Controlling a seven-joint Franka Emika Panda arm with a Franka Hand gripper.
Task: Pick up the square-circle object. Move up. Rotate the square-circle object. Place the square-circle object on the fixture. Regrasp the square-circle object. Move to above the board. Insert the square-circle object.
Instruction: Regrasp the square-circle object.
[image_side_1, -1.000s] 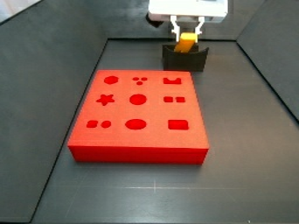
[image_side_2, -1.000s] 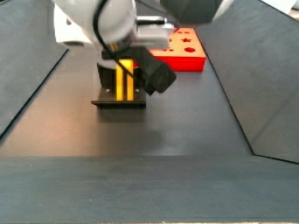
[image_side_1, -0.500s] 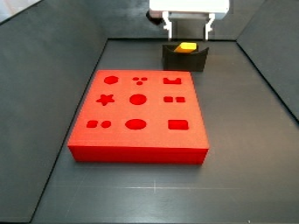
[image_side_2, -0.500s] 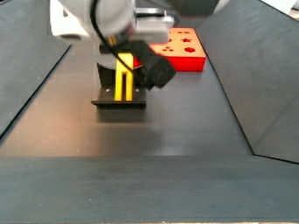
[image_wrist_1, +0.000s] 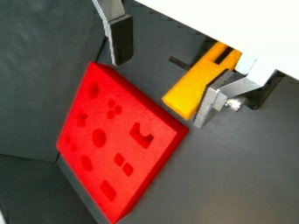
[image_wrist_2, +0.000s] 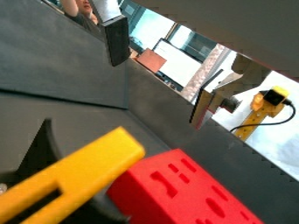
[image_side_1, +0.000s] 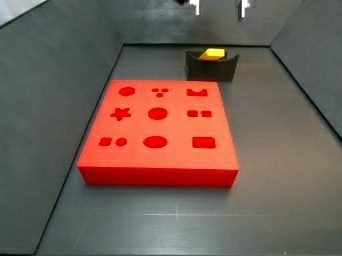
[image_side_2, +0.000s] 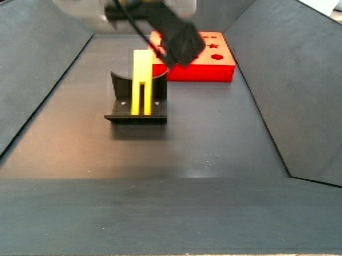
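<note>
- The long, slim yellow-orange square-circle object (image_side_2: 143, 84) stands in the small dark notched fixture (image_side_2: 136, 114), left of centre in a side view. We see it there free of any contact, its top (image_side_1: 213, 53) showing as a yellow patch in the fixture's notch near the upper edge of a side view.
- One second ago the gripper's silver fingers flanked the object on the fixture. Half a second ago they had parted and lifted just clear. Now the gripper (image_side_1: 219, 7) has risen to the very top edge, with only its two fingertips showing.
- We read the claw as released: in a wrist view the gripper (image_wrist_1: 163, 74) has its two plate fingers (image_wrist_1: 118, 35) spread wide apart with nothing clasped, and the yellow-orange bar (image_wrist_1: 197, 80) lies beyond them, untouched.
- The large flat red board (image_side_1: 159, 132) with shaped cut-outs fills the middle of a side view, close to the fixture; none of its holes is occupied.
- We judge that placing on the fixture is complete. The regrasp comes next, and it calls for a fresh descent onto the standing bar.
</note>
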